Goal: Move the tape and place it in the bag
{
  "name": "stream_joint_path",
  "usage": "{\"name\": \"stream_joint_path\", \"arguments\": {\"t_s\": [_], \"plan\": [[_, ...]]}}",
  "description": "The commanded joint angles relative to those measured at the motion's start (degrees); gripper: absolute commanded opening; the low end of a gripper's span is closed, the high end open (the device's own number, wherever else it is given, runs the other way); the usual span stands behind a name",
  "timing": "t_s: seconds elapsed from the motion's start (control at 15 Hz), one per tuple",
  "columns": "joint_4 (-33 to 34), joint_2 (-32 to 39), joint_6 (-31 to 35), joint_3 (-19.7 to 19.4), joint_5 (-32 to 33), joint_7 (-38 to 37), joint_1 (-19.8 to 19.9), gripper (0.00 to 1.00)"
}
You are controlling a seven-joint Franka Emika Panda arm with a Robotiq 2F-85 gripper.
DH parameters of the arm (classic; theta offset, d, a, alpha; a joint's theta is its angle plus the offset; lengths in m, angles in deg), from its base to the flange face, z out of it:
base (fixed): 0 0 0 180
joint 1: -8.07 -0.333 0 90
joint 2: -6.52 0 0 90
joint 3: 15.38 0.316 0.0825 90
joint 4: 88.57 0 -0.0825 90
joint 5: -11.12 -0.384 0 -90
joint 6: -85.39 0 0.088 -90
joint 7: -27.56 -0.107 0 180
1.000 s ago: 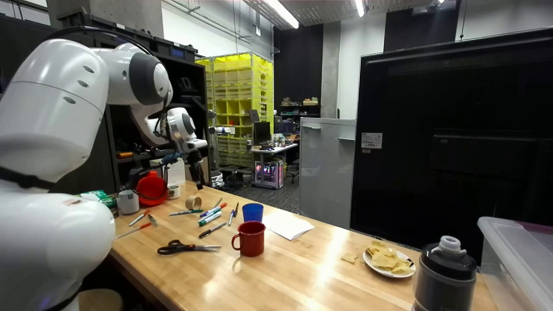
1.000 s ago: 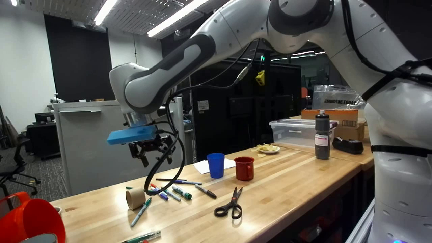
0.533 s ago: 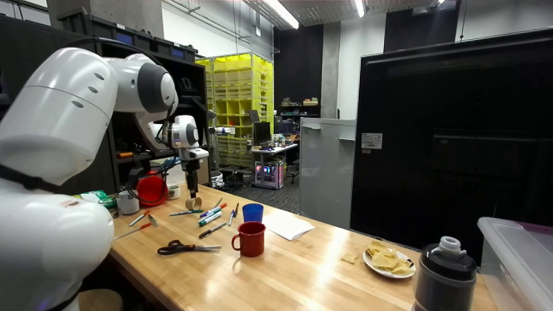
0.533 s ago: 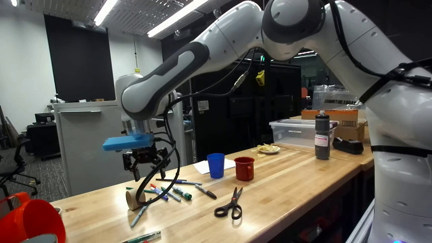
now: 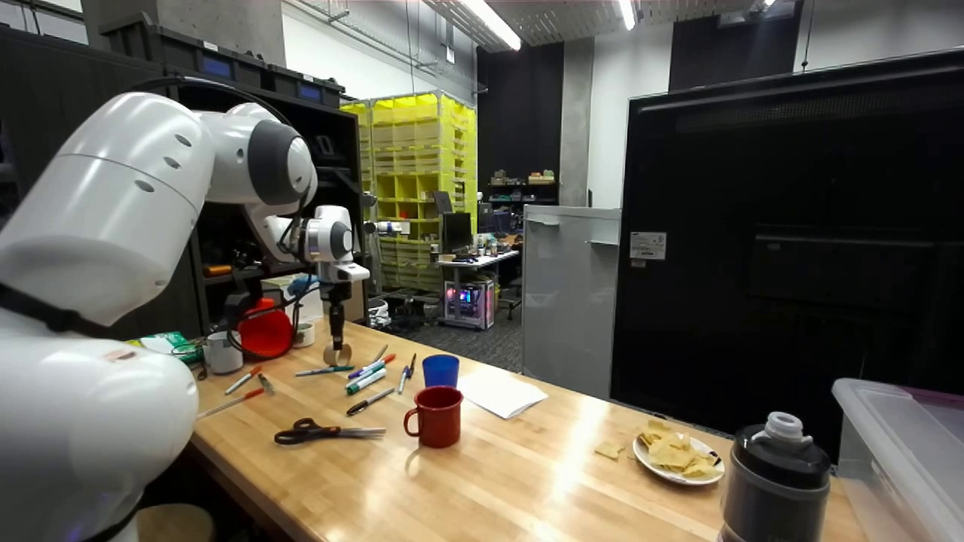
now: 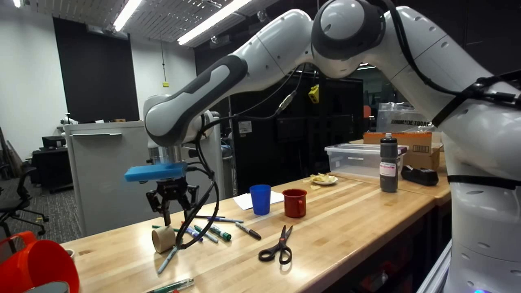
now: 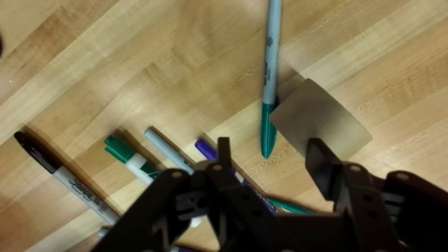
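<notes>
Tape [image 7: 323,112], smooth tan ring, on edge atop grained wooden table [image 6: 228,272]; jaws apart.

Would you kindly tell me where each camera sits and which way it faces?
Exterior view: near the bottle, facing past the red mug toward yellow shelving; the arm fills the picture's left.
Exterior view: far from the bottle, facing the scissors; arm and gripper enter from the right edge.
Wrist view: behind the spread gripper fingers, which show along the bottom; facing down at the tape.
Both exterior views share the red mug, scissors, bottle and tape.
</notes>
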Motion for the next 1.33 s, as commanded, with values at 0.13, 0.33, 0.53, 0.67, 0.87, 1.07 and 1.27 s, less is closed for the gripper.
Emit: {"name": "stream_joint_path", "arguments": {"t_s": [0.13, 0.33, 0.53, 0.67, 0.87, 1.07, 1.27], "plan": [[1.1, -2.2, 0.1, -0.1, -0.2, 4.7, -0.8, 0.12], [3.3, -1.2, -0.8, -0.6, 0.6, 5.6, -1.7, 0.00], [5.3, 0.5, -0.7, -0.3, 0.1, 6.8, -1.9, 0.00], [6.7, 1.5, -1.2, -0.6, 0.5, 7.4, -2.4, 0.00], [9.2, 3.1, -2.3, -0.9, 1.0, 8.4, -3.1, 0.00], [11.5, 3.9, -3.7, -1.4, 1.5, 9.2, -3.8, 0.00], [12.6, 3.2, -4.3, -2.0, 2.0, 9.7, -3.9, 0.00]]}}
